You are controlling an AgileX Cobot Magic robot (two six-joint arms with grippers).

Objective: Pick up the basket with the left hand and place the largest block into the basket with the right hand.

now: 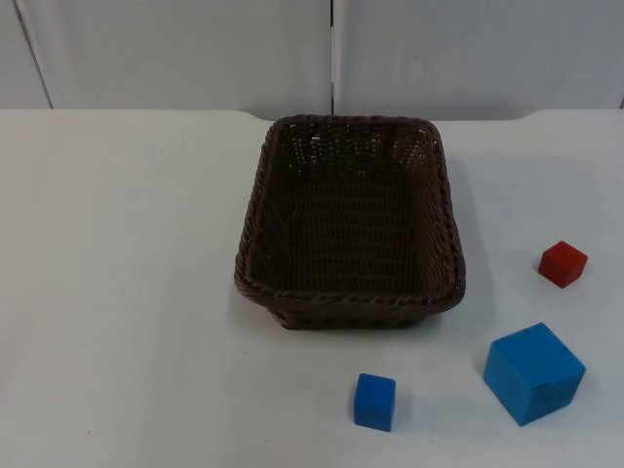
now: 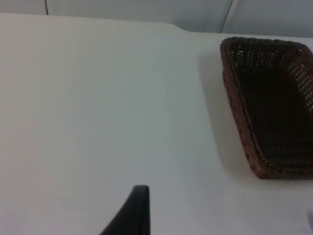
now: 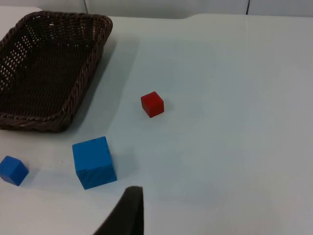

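Nearest lay the large blue block (image 1: pixel 533 373) — rigid, likely light, best pinched across flat sides — each hand's opening untellable, basket (image 1: pixel 255 253) untouched.

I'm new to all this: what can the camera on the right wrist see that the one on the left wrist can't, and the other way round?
Only the right wrist view takes in the three blocks: the large blue wooden cube, the small blue cube and the small red cube, all on the table outside the basket, plus the right gripper's black fingertip.

Only the left wrist view has the left gripper's black fingertip, over a bare stretch of table.

Both share the dark brown woven basket, empty, the white table top and the grey partition wall.
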